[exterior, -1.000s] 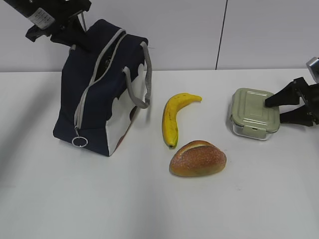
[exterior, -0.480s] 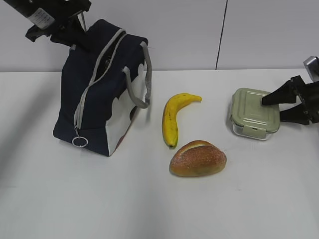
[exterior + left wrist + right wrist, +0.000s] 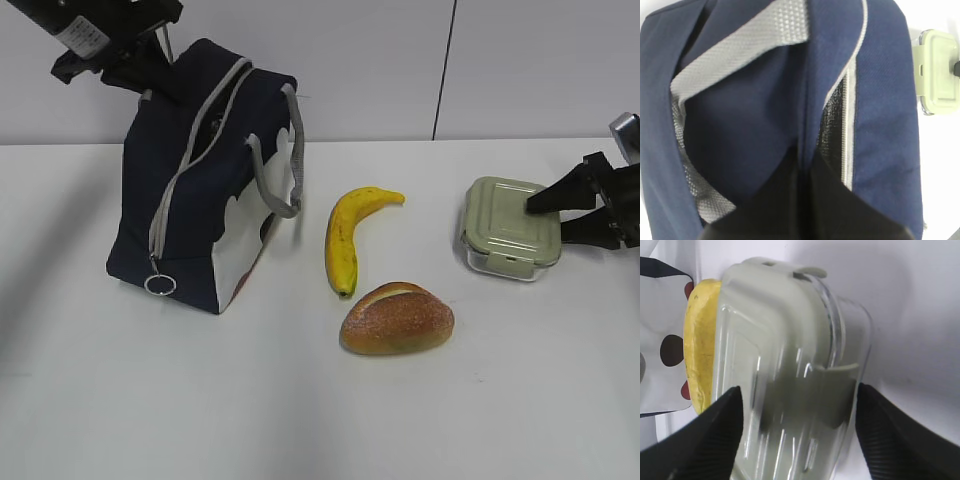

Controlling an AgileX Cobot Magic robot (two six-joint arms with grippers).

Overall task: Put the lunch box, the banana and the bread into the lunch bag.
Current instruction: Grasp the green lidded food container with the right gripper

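One lunch box [image 3: 509, 227], one banana [image 3: 347, 236], one bread [image 3: 397, 318] and one lunch bag [image 3: 205, 172] were on the white counter [image 3: 320, 400], with two grippers in view. The right gripper [image 3: 565, 214] had its jaws spread wide, one on each side of the lunch box's near end; in the right wrist view they flanked the box with a gap on both sides, so nothing was pinched. The box sat directly ahead of those jaws, upright on the counter, a clear glass container with rounded corners under a sage-green lid with side clips. Beyond the box, farther from the right jaws, lay the curved yellow banana, and the oval golden-brown bread with a pale slash on top lay just beside the banana's lower tip. The left gripper [image 3: 150, 62] had its jaws pressed together on the top rear edge of the dark navy lunch bag, pinching the fabric. The bag hung directly below those jaws, its grey zipper undone, with grey handles and silvery lining showing inside.
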